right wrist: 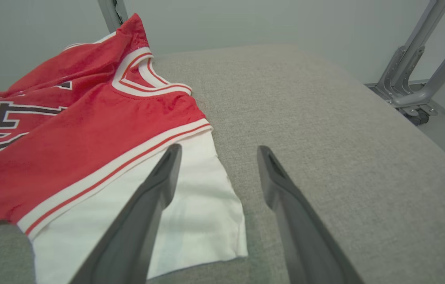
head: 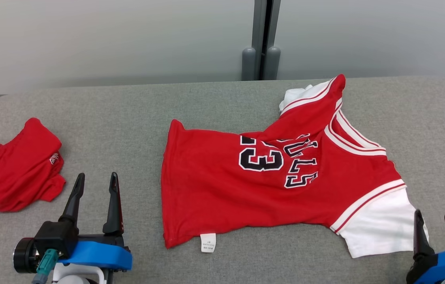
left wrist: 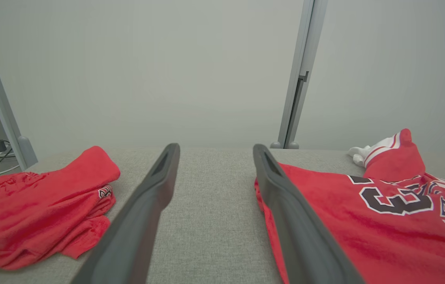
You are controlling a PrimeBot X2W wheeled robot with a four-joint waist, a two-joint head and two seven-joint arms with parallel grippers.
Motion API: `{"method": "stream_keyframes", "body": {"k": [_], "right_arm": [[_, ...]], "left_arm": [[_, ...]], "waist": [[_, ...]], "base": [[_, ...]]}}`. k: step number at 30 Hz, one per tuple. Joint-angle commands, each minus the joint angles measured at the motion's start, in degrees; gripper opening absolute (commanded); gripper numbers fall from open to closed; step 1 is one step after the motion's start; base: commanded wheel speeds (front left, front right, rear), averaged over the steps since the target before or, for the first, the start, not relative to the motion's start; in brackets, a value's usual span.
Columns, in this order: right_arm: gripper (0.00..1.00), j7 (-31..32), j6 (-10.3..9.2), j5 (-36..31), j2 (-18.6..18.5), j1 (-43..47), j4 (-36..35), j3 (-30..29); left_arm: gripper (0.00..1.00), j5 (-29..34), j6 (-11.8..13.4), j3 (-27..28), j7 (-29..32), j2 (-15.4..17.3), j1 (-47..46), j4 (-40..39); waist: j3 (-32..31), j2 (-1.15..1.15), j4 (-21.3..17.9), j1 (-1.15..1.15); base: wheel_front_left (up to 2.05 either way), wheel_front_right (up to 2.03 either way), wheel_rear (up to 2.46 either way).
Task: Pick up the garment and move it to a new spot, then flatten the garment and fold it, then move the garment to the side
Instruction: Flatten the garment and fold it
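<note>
Table: grey fabric-covered table [head: 127, 110] is stretching across the head view, carrying two garments.
Jersey: red basketball jersey [head: 226, 185] with white sleeves, white-striped trim and black numerals is lying spread at the table's middle and right, hem pointing left and neck right. Its far shoulder is bunching up and folding over the chest.
Other cloth: crumpled red mesh garment [head: 13, 169] is lying heaped near the table's left end, well apart from the jersey.
Left arm: left gripper [head: 96, 177] is hovering between the two garments, dark fingers spread, gripping nothing.
Right arm: right gripper [head: 432, 215] is sitting beside the jersey's near white sleeve, jaws standing wide, nothing between them.
Tag: small white care tag [head: 208, 242] is sticking out at the hem's near corner.
</note>
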Motion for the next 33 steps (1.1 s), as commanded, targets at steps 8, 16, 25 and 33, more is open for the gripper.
{"method": "stream_keyframes", "body": {"k": [8,16,25,33], "right_arm": [[1.00,-3.08,0.01,-0.53,1.12,1.29,-10.45,4.16],[1.00,-3.51,0.01,0.73,1.27,4.34,-18.11,11.26],[1.00,-2.84,0.01,1.76,1.25,7.73,-21.70,14.02],[1.00,-1.82,0.01,2.00,1.25,8.39,-21.15,13.48]], "left_arm": [[1.00,0.96,-0.53,0.27,-0.16,-0.31,0.91,1.09],[1.00,1.63,-0.46,0.71,-0.16,-0.37,1.73,2.67],[1.00,3.01,0.68,1.30,-0.16,-0.09,3.00,2.93],[1.00,2.36,0.43,0.76,-0.16,-0.24,3.05,2.88]], "waist": [[-1.48,0.00,-0.64,0.00],[-2.97,0.00,-0.82,0.00],[-3.72,0.00,-0.34,0.00],[-3.75,0.00,-0.40,0.00]], "base": [[0.00,0.00,0.00],[0.00,0.00,0.00],[0.00,0.00,0.00],[0.00,0.00,0.00]]}}
